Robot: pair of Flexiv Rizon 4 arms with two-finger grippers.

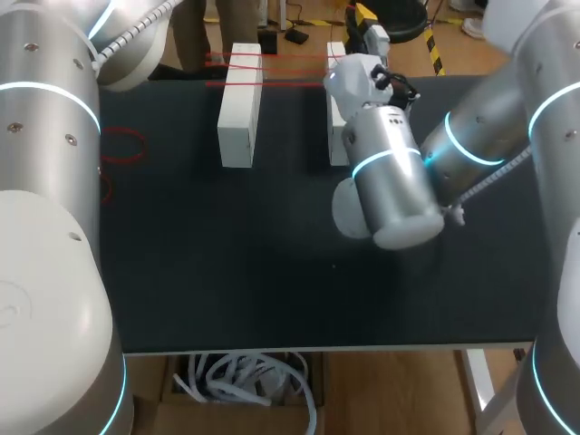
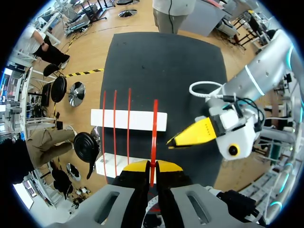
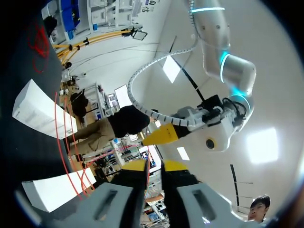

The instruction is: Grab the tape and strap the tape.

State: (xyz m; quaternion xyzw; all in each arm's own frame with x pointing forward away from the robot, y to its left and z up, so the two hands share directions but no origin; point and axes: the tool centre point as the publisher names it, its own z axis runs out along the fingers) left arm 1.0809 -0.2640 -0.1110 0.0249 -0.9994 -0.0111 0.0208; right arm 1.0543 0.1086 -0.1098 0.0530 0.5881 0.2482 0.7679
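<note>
Two white blocks (image 1: pixel 240 109) (image 1: pixel 336 136) lie side by side near the table's far edge, with several red tape straps (image 1: pixel 272 68) stretched across them. In the left wrist view my left gripper (image 2: pixel 152 166) is shut on a red tape strand (image 2: pixel 155 123) that runs ahead to the farther block (image 2: pixel 128 119). My right gripper (image 2: pixel 170 142) sits just beside that strand, its yellow tips drawn to a point. In its own view the right gripper (image 3: pixel 153 166) has a red strand (image 3: pixel 148 173) between its fingers, and the left gripper (image 3: pixel 145 141) is just ahead.
Loose red tape loops (image 1: pixel 122 145) lie on the black mat (image 1: pixel 272 272) at the left. My right arm (image 1: pixel 390 172) crosses the table's right half and covers part of the right block.
</note>
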